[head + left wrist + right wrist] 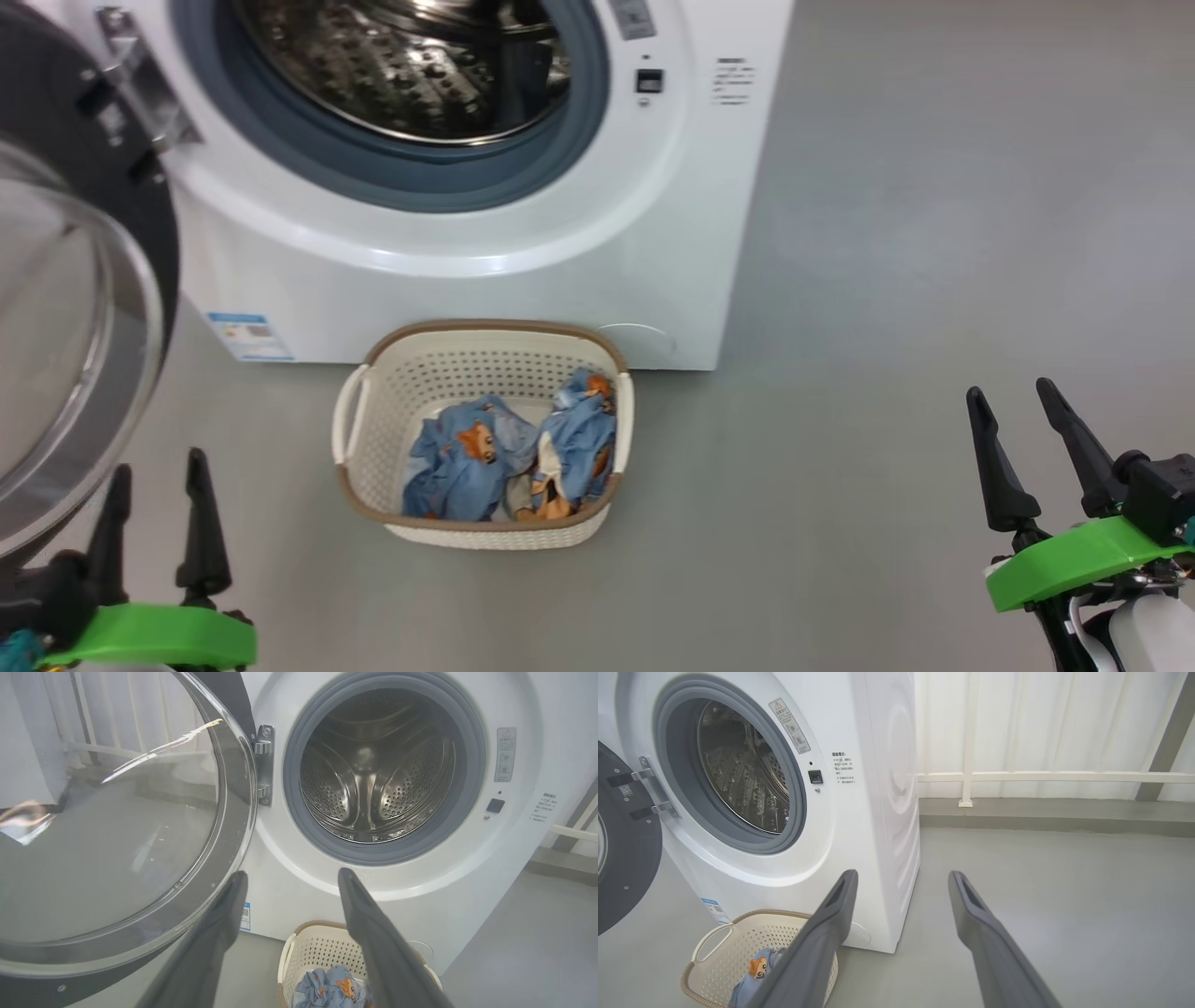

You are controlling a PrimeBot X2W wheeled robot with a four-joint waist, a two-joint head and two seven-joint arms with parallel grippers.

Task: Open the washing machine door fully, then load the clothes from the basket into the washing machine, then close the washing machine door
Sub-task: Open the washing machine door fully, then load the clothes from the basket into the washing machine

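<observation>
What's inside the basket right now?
Two bundles of light blue printed clothes lie side by side in the basket. A bit of its bare bottom shows behind them. Anything underneath the bundles is covered, so I can't tell.

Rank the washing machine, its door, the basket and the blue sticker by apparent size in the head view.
Largest: washing machine
Then: door, though cropped and nearer the camera, so unsure
Then: basket
Smallest: blue sticker
</observation>
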